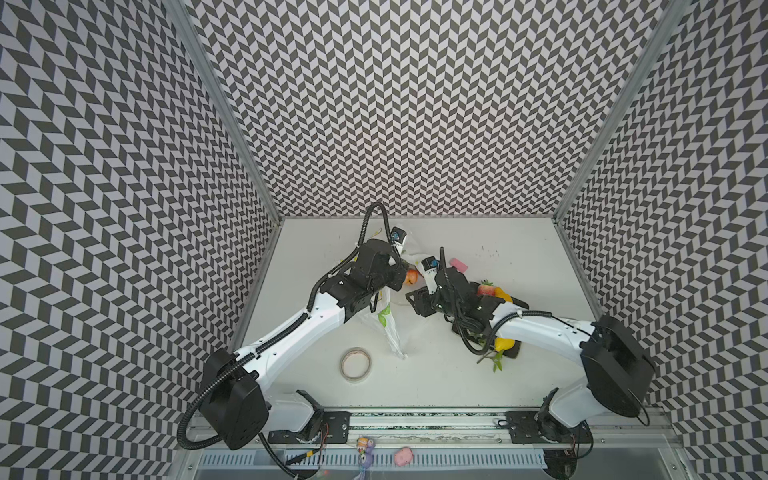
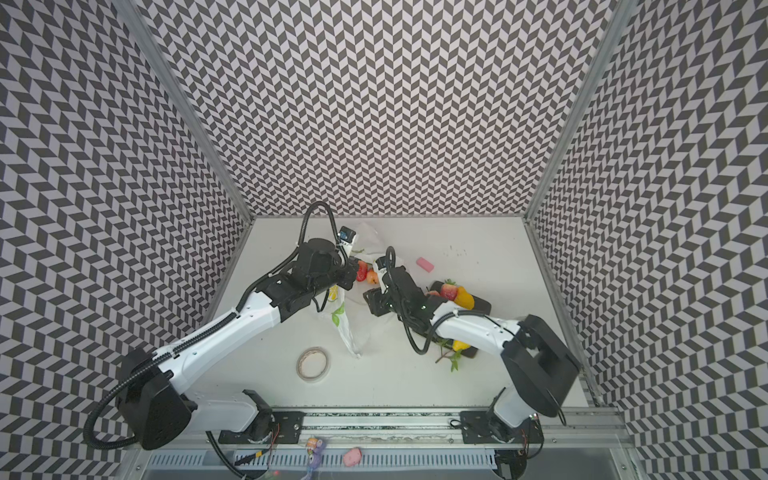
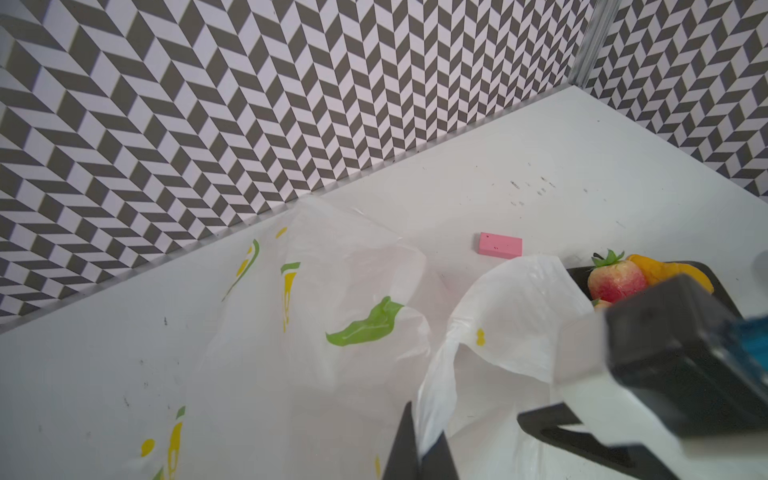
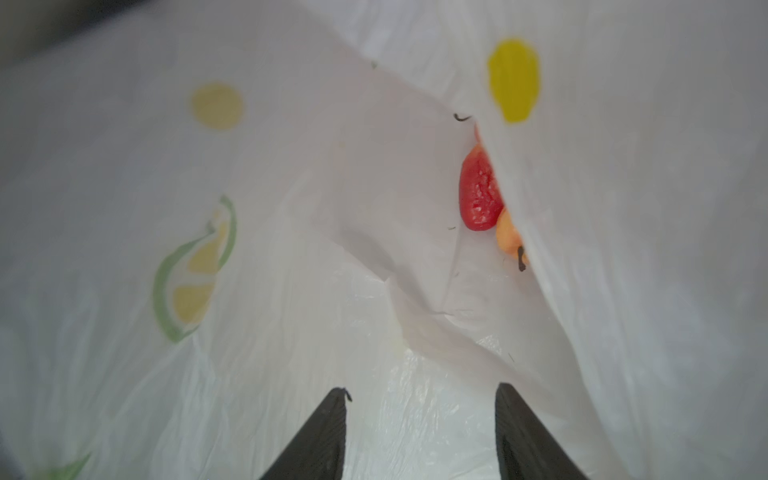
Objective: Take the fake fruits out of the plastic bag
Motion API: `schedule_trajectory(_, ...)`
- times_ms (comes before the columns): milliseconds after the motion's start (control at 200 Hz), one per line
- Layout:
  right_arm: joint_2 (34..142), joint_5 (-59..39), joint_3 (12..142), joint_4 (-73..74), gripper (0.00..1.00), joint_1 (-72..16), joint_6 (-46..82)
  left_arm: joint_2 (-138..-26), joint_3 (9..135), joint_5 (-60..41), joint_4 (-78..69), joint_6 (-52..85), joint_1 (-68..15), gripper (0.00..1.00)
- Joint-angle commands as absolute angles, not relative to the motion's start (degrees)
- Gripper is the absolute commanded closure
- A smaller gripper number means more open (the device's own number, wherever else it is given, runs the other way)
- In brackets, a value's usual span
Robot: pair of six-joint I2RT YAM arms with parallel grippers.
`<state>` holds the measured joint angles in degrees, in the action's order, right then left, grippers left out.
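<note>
The white plastic bag (image 3: 332, 291) with lemon prints lies crumpled at the back middle of the table (image 1: 386, 320). My left gripper (image 3: 424, 432) is shut on a twisted strip of the bag's edge. My right gripper (image 4: 422, 390) stands open inside the bag's mouth, with only film between its fingers. Ahead of it, inside the bag, lie a red strawberry (image 4: 478, 191) and a small orange fruit (image 4: 509, 239), half hidden by a fold. Both also show in a top view, the strawberry (image 2: 361, 271) beside the small fruit (image 2: 372, 277). Another strawberry (image 1: 486, 289) and a yellow fruit (image 1: 502, 296) rest on the dark tray (image 1: 517, 303).
A yellow pear with a leafy twig (image 1: 503, 344) lies under the right arm at the tray's near end. A pink block (image 1: 459, 263) sits behind the right gripper. A tape roll (image 1: 355, 364) lies at the front middle. Patterned walls close in three sides.
</note>
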<state>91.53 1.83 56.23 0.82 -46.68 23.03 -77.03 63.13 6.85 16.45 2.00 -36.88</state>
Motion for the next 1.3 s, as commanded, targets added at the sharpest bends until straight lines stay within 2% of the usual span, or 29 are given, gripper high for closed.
schedule_trajectory(0,95.51,8.36,59.45,3.26,0.41,-46.17,29.59,-74.80,62.20,4.68,12.73,4.02,-36.38,1.00)
schedule_trajectory(310,108.30,12.97,68.47,4.47,0.30,-43.80,38.78,-74.86,61.14,2.29,12.84,3.96,-36.47,1.00)
schedule_trajectory(641,114.82,11.75,73.55,4.01,0.26,-40.58,44.44,-75.88,59.64,1.90,13.23,3.78,-36.56,1.00)
schedule_trajectory(896,116.52,9.17,73.73,6.82,0.25,-39.12,47.60,-71.70,58.19,1.73,12.07,3.96,-36.32,0.40)
schedule_trajectory(1086,117.83,7.57,74.44,8.28,0.24,-38.50,49.11,-69.39,62.96,0.88,9.42,10.27,-31.79,0.19)
schedule_trajectory(1297,119.09,6.28,75.07,9.39,0.24,-38.06,49.78,-76.46,65.80,-1.19,11.45,23.98,-17.89,0.12)
